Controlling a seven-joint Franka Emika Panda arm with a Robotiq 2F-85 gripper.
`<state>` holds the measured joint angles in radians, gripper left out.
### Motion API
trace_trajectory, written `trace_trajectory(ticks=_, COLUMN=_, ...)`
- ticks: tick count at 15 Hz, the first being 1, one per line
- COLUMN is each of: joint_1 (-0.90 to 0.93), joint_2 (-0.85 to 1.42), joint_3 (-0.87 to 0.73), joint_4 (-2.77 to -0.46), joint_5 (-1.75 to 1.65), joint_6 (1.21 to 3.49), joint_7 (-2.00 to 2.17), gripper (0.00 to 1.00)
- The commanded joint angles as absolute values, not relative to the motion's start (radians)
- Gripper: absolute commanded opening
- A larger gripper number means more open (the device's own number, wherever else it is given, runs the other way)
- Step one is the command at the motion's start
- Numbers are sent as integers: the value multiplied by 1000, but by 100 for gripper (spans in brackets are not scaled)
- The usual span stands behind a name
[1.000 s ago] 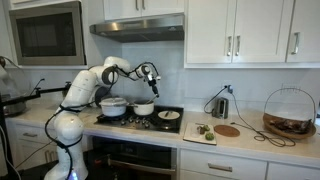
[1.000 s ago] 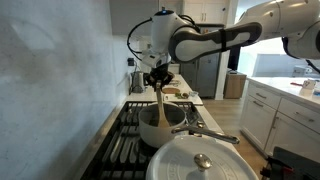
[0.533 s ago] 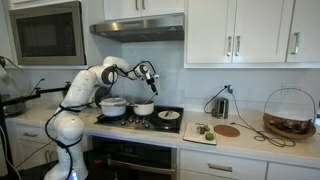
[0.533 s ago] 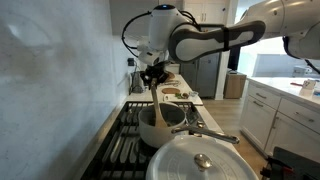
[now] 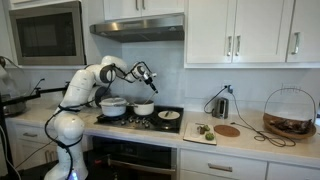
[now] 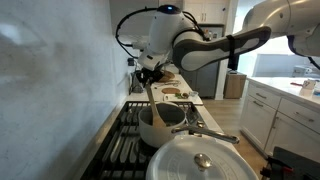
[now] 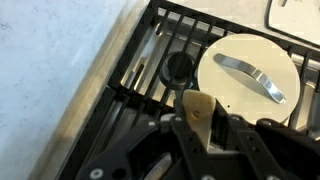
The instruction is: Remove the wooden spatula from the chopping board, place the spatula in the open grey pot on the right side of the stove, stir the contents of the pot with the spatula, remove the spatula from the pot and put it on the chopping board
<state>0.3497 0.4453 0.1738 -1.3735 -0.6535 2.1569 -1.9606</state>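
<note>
Wrist view detail is dominated by the spatula (image 7: 198, 110), which is seen clamped between the closed-in fingers of the hand (image 7: 200, 126), with the stove (image 7: 140, 85) grates and a white lid (image 7: 248, 75) below. In an exterior view the spatula (image 6: 155, 100) is shown hanging at a slight tilt from the hand (image 6: 151, 80), and its lower end appears to reach inside the rim of the grey pot (image 6: 150, 130). Whether the contents are touched cannot be told. The stirring step is therefore judged to be in hand, or just at its end. For the next move, the spatula would have to be lifted straight up until the rim is cleared. It would then be carried across to the chopping board (image 5: 192, 138) on the counter (image 5: 250, 140) beside the stove and released there. In an exterior view the arm (image 5: 95, 85) is seen rising from its base, bent sharply at the elbow and stretched over the burners. The hand (image 5: 148, 76) is held high above the grey pot (image 5: 144, 109) and pointed downward.
</note>
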Motion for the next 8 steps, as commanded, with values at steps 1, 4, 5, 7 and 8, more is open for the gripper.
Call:
trace_trajectory(ticks=1, joint_1=350, joint_2=373, joint_3=180, joint_4=-1471, joint_5=-680, joint_6=2245, joint_7=-1936, gripper=7)
trace_trajectory(ticks=4, joint_1=337, joint_2=330, joint_3=195, joint_4=-1518, joint_5=-668, joint_6=2257, joint_7=-1954, gripper=7)
trace_trajectory(ticks=5, joint_1=332, joint_2=314, joint_3=199, joint_4=-1536, joint_5=-661, joint_6=2259, joint_7=-1960, gripper=7)
trace_trajectory(ticks=7, joint_1=322, joint_2=283, joint_3=208, joint_4=-1568, joint_5=-647, joint_6=2257, joint_7=-1972, gripper=7)
trace_trajectory(ticks=8, joint_1=318, joint_2=265, joint_3=210, joint_4=-1589, joint_5=-648, joint_6=2264, joint_7=-1970, gripper=7)
